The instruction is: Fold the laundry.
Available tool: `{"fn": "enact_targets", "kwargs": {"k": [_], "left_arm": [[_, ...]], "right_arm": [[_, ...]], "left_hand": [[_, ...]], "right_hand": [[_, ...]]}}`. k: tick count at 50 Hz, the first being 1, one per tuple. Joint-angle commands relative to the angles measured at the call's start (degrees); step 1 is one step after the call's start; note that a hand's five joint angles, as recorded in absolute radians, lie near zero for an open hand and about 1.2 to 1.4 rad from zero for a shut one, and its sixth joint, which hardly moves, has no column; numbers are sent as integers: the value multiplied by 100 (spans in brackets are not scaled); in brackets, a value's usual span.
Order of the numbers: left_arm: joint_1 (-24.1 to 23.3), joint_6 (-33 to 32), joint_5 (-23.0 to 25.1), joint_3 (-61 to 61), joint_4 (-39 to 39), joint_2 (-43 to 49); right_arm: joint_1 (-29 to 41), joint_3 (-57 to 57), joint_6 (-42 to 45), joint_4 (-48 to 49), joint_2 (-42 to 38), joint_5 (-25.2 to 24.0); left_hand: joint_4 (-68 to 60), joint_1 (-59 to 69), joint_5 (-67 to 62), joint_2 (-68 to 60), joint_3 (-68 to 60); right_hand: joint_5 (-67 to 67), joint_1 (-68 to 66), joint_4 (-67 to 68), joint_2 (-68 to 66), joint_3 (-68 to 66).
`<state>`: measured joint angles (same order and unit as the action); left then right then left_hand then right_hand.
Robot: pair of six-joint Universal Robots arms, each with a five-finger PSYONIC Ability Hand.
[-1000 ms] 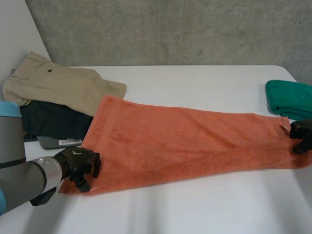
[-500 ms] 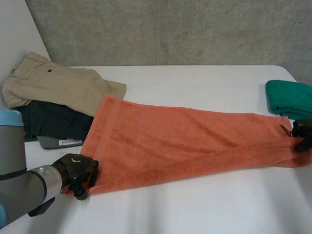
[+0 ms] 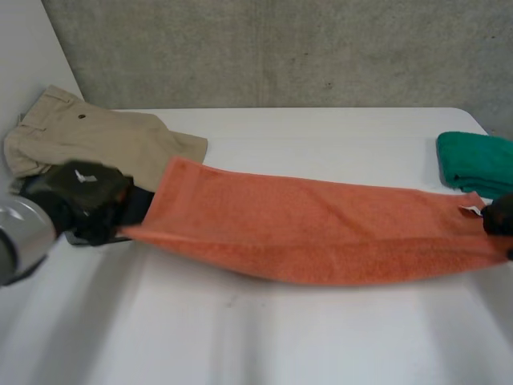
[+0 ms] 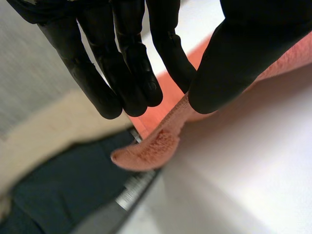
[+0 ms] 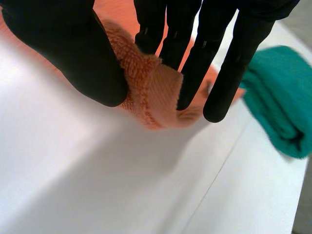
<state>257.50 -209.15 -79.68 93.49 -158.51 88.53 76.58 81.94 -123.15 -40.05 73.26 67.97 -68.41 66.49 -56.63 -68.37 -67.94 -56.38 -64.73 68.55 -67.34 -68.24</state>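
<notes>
- Orange towel (image 3: 321,233) stretches in a long band across the white desk (image 3: 321,136), held at both ends and sagging a little in the middle.
- Left hand (image 3: 80,196) pinches one end of the towel near a corner, between its thumb and straight fingers (image 4: 126,73). The corner droops just past the fingertips, above a dark garment (image 4: 63,190).
- Right hand (image 3: 498,218) grips the opposite end, with the cloth bunched between its thumb and fingers (image 5: 195,48).
- Beige trousers (image 3: 104,140) lie at the desk's far left, partly over the dark garment.
- Folded green cloth (image 3: 473,160) sits at the desk's right edge, just beside the right hand and the towel's end.
</notes>
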Motion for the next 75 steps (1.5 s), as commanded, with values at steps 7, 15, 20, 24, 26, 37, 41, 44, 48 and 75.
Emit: {"fn": "enact_targets", "kwargs": {"k": [7,15,20,24,26,37,41,44,48,75], "left_arm": [[-112,-574,-91,-674,120,1270],[-384,-48,-469,-2965,-970,2809],[-543,927,-636,-4916,-1515,2915],[-639,1587,-864,-6192,-2139,2977],[-710,1798,-1084,-6641,-2350,2995],[-473,1860,-1348,-6249,-2333,2907],[-323,1913,-1182,-5072,-2359,2635],[-262,1896,-866,-4017,-2473,2450],[-226,1825,-479,-2777,-2702,2467],[-165,1087,-30,-1070,-2535,2160]], "right_arm": [[207,-195,1620,-575,-531,226],[875,-1372,-427,1340,-849,383],[1165,-2207,-2123,3106,-778,770],[1254,-2525,-3459,4741,-463,1235],[1280,-2560,-4075,5576,-330,1508],[1403,-2157,-4604,5904,-268,1132],[1307,-1577,-4622,5825,-312,666],[1131,-971,-4569,5702,-470,209],[902,-267,-4420,5614,-909,-362],[1033,-2144,-2469,1020,-1603,85]], "left_hand": [[-1159,1351,-1337,-1163,-1206],[-1159,1351,-1337,-1163,-1206],[-1159,1351,-1337,-1163,-1206],[-1159,1351,-1337,-1163,-1206],[-1159,1351,-1337,-1163,-1206],[-1159,1351,-1337,-1163,-1206],[-1159,1351,-1337,-1163,-1206],[-1159,1351,-1337,-1163,-1206],[-1159,1351,-1337,-1163,-1206],[-1159,1351,-1337,-1163,-1206]], "right_hand": [[-1362,-1527,1145,-1266,-1176],[-1362,-1527,1145,-1266,-1176],[-1362,-1527,1145,-1266,-1176],[-1362,-1527,1145,-1266,-1176],[-1362,-1527,1145,-1266,-1176],[-1362,-1527,1145,-1266,-1176],[-1362,-1527,1145,-1266,-1176],[-1362,-1527,1145,-1266,-1176],[-1362,-1527,1145,-1266,-1176],[3906,3741,-4122,4001,4091]]}}
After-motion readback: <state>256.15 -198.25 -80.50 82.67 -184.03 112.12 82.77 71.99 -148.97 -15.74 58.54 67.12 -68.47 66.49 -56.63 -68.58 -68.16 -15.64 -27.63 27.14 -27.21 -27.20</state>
